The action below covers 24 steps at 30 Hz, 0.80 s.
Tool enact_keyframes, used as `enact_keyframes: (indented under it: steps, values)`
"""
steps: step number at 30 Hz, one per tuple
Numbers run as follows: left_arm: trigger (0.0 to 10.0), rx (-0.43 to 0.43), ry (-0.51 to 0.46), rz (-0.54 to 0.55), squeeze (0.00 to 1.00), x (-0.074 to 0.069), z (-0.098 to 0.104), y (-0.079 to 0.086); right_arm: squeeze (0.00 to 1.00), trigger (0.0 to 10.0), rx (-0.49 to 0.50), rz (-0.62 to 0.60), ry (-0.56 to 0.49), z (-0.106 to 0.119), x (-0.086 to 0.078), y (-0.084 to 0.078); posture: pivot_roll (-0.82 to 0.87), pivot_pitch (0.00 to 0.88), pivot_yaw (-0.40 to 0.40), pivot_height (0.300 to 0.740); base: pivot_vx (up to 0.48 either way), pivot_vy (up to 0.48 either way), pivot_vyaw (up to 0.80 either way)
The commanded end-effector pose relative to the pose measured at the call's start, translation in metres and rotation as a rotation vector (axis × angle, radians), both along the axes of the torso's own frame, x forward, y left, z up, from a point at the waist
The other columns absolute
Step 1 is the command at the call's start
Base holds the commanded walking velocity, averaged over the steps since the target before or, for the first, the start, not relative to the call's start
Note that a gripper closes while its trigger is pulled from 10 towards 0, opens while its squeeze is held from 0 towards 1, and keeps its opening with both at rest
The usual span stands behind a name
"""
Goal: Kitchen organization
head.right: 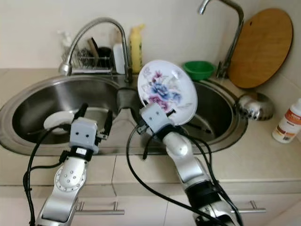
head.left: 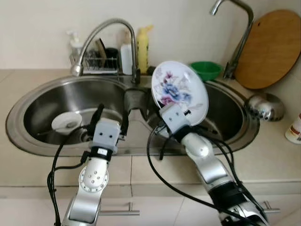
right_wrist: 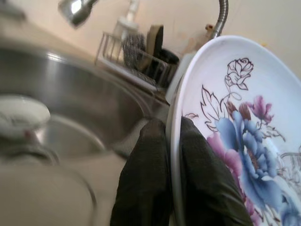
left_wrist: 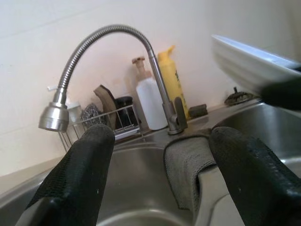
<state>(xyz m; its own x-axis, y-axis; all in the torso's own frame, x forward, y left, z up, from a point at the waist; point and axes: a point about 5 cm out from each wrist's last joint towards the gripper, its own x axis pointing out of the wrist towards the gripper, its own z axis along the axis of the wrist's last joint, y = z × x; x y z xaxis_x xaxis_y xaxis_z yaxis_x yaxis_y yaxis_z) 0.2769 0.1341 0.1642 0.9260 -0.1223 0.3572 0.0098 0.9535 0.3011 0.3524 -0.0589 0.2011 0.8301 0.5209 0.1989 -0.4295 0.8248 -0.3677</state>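
- Right gripper (right_wrist: 171,155) is clamped on the rim of the flowered plate (head.left: 181,92), holding it up on edge above the right basin of the double sink (head.left: 28,146).
- Left gripper (head.left: 111,118) hovers over the left basin, fingers (left_wrist: 80,174) spread apart, gripping nothing.
- A small white dish (head.left: 67,122) lies in that basin.

Floral plate held on edge above the sink

The white plate (head.left: 180,91), painted with blue and purple flowers, stands nearly upright over the right basin, its lower rim pinched by the right gripper (right_wrist: 173,141).
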Motion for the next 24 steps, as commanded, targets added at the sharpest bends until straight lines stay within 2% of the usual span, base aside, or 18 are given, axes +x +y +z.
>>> enact_keyframes:
  steps: [1, 2, 4, 6, 8, 10, 11, 16, 22, 23, 24]
  values:
    - [10.0, 0.007, -0.002, 0.000, 0.00, 0.000, 0.000, 0.000, 0.00, 10.0, 0.056, -0.026, 0.088, 0.005, 0.011, -0.005, -0.01, 0.000, 0.004, 0.740, 0.000, 0.000, 0.00]
    - [10.0, 0.007, -0.002, 0.000, 0.00, 0.000, 0.000, 0.000, 0.00, 10.0, 0.056, -0.026, 0.088, 0.005, 0.011, -0.005, -0.01, 0.000, 0.004, 0.740, 0.000, 0.000, 0.00]
    - [10.0, 0.010, -0.003, 0.002, 0.00, 0.000, 0.000, 0.000, 0.00, 10.0, 0.111, -0.058, 0.228, -0.002, 0.020, -0.006, -0.01, 0.000, -0.001, 0.740, 0.000, 0.000, 0.00]
    - [10.0, 0.011, -0.004, 0.006, 0.00, 0.000, 0.000, 0.001, 0.00, 10.0, 0.143, -0.079, 0.316, -0.009, 0.024, -0.008, -0.01, 0.000, -0.003, 0.740, 0.000, 0.000, 0.00]
    - [10.0, 0.011, -0.004, 0.008, 0.00, 0.000, 0.001, 0.001, 0.00, 10.0, 0.152, -0.086, 0.349, -0.011, 0.025, -0.009, -0.01, 0.000, -0.003, 0.740, 0.000, 0.000, 0.00]
    - [10.0, 0.011, 0.001, 0.011, 0.00, 0.000, -0.001, 0.002, 0.00, 10.0, 0.191, -0.150, 0.463, -0.022, 0.030, -0.018, -0.01, 0.000, -0.004, 0.740, 0.000, 0.000, 0.00]
    - [10.0, 0.011, 0.001, 0.011, 0.00, 0.000, -0.001, 0.002, 0.00, 10.0, 0.191, -0.150, 0.463, -0.022, 0.030, -0.018, -0.01, 0.000, -0.004, 0.740, 0.000, 0.000, 0.00]
    - [10.0, 0.011, 0.002, 0.008, 0.00, 0.000, -0.002, 0.001, 0.00, 10.0, 0.263, -0.249, 0.604, -0.035, 0.036, -0.033, -0.01, 0.000, -0.003, 0.740, 0.000, 0.000, 0.00]
    - [10.0, 0.012, 0.000, 0.007, 0.00, 0.000, -0.001, 0.001, 0.02, 10.0, 0.287, -0.295, 0.664, -0.040, 0.037, -0.039, -0.01, 0.000, -0.001, 0.740, 0.000, 0.000, 0.00]
    - [10.0, 0.012, 0.001, 0.006, 0.00, 0.000, -0.001, 0.001, 0.42, 10.0, 0.285, -0.294, 0.670, -0.041, 0.037, -0.039, -0.01, 0.000, -0.001, 0.740, 0.000, 0.000, 0.00]
    - [10.0, 0.012, 0.001, 0.005, 0.00, 0.000, -0.002, 0.001, 0.42, 10.0, 0.285, -0.295, 0.676, -0.041, 0.037, -0.039, -0.01, 0.000, -0.001, 0.740, 0.000, 0.000, 0.00]
